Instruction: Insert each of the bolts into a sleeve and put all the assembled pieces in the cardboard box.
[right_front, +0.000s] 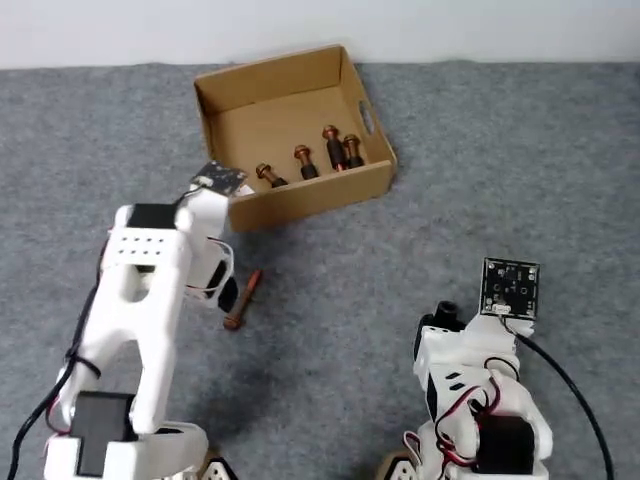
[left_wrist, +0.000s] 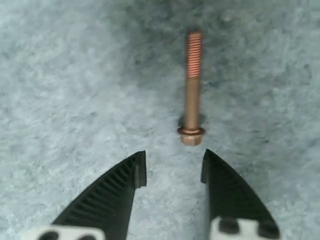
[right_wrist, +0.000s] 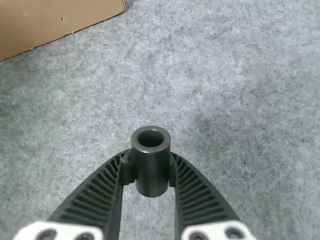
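A copper bolt (right_front: 243, 299) lies loose on the grey carpet, in front of the cardboard box (right_front: 300, 200). In the left wrist view the bolt (left_wrist: 192, 90) lies just ahead of my left gripper (left_wrist: 172, 167), head end nearest, and the black fingers (left_wrist: 125, 182) stand open short of it. My right gripper (right_wrist: 150, 170) is shut on a black sleeve (right_wrist: 150, 160), held with its bore facing out, low over the carpet. In the high view this sleeve (right_front: 445, 312) pokes out of the right arm's front. Several assembled bolt-and-sleeve pieces (right_front: 310, 160) stand inside the box.
The box sits at the back centre against the white wall (right_front: 320, 30). Its brown side (right_wrist: 55, 20) shows far off in the right wrist view. Grey carpet (right_front: 500, 170) stretches bare between the arms and to the right of the box.
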